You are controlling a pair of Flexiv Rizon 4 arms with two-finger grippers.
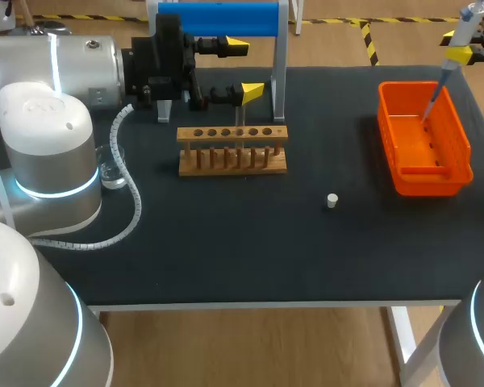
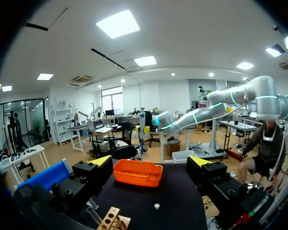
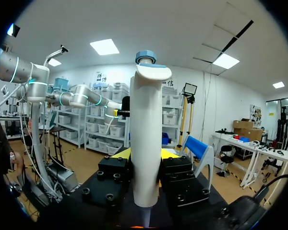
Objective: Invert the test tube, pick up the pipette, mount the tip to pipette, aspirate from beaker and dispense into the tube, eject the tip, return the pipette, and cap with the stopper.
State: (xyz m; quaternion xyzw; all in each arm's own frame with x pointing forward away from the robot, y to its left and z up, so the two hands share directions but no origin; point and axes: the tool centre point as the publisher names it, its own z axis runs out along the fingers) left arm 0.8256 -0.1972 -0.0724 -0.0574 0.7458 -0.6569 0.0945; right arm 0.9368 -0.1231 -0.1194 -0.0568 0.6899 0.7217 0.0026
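My right gripper is shut on the white and blue pipette at the far right. It holds the pipette upright, with the tip pointing down into the orange bin. In the right wrist view the pipette stands between the yellow fingers. My left gripper is open wide and holds nothing; it hangs just behind the wooden tube rack. A clear test tube stands in that rack. The glass beaker sits to the left of the rack, beside my left arm. A small white stopper lies on the black mat.
The blue pipette stand rises at the back, behind my left gripper. From the left wrist the orange bin, the stopper and a corner of the rack lie ahead. A coiled cable trails over the mat at the left.
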